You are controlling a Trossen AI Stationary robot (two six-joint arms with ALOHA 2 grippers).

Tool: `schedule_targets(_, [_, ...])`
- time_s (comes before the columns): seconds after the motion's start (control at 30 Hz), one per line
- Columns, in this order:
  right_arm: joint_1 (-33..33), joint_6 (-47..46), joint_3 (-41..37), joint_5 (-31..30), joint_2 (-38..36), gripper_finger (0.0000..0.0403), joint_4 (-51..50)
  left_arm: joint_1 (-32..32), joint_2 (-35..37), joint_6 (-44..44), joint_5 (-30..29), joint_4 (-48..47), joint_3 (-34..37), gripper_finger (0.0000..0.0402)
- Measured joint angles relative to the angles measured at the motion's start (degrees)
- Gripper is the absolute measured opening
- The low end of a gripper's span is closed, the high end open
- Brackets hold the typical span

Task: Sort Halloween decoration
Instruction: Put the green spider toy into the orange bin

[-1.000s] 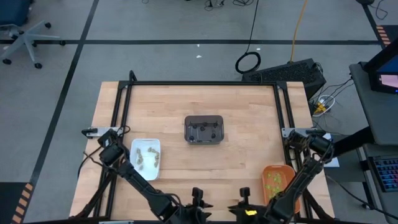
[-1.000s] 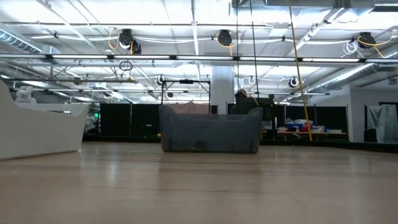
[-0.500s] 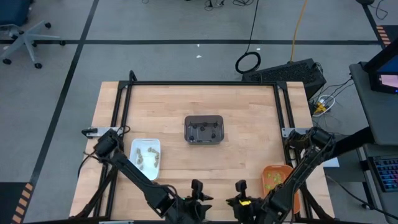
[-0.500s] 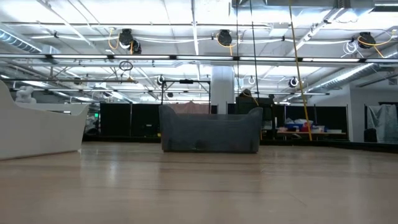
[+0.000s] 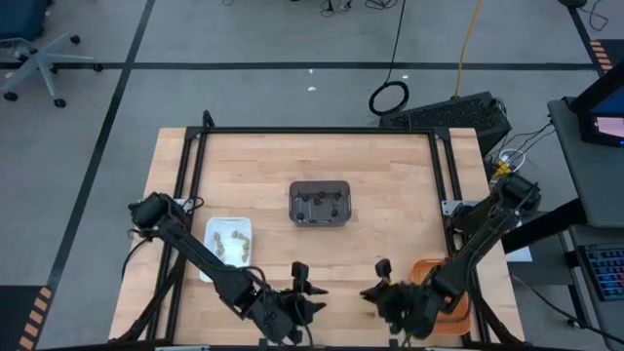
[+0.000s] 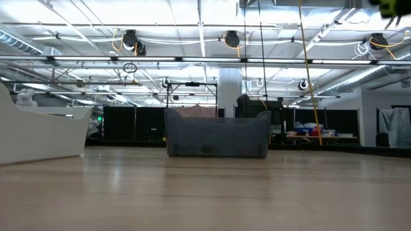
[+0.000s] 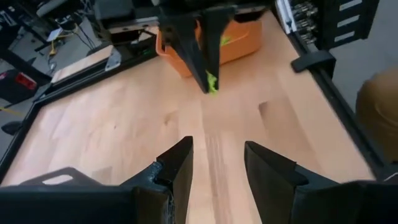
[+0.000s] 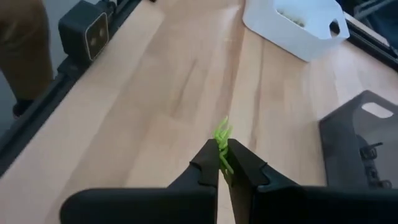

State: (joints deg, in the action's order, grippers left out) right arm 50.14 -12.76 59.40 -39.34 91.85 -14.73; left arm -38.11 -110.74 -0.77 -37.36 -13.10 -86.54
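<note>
My right gripper is shut on a lime-green trinket, above the near middle of the table beside the orange tray. The left wrist view shows it too, the trinket at its tips. My left gripper is open and touches nothing; it hovers near the front edge, facing the right gripper. Pale tan trinkets lie in the white tray. Dark ones lie in the dark grey tray. My right gripper pinches the lime-green trinket's lower part between its two fingertips. The trinket's upper end sticks out past the tips. In the left wrist view the fingers point down from above, and the trinket is lifted clear of the table.
The dark grey tray stands mid-table and the white tray at the left. The orange tray sits at the near right corner. Bare wood lies between the trays. A black frame rims the table.
Both grippers have moved from the table's near edge a little toward the far edge, and both arms' upper joints have swung outward. The right gripper now covers part of the orange tray's left side in the high view.
</note>
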Motion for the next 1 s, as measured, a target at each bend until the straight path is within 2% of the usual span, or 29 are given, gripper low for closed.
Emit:
schedule_targets(0.33, [-5.17, 9.29, -20.03, 3.63, -17.86, 0.0000, 19.68, 5.04, 4.38, 0.83, 1.20, 13.44, 13.25, 0.0150])
schedule_targets(0.53, [-9.55, 13.25, -29.62, 3.64, -24.28, 0.0000, 38.82, 8.93, 7.58, 2.84, 1.32, 22.31, 21.28, 0.0150])
schedule_targets(0.77, [-13.55, 15.63, -31.28, 4.15, -27.95, 0.0000, 43.87, 13.27, 14.49, 4.57, 4.57, 29.05, 29.54, 0.0150])
schedule_targets(0.93, [-15.64, 17.13, -31.28, 10.76, -30.38, 0.0000, 44.35, 15.10, 20.54, 4.54, 6.05, 37.39, 36.48, 0.0150])
schedule_targets(1.0, [-15.99, 18.35, -31.28, 11.24, -30.93, 0.0000, 44.03, 15.37, 22.02, 3.44, 6.08, 40.55, 38.32, 0.0150])
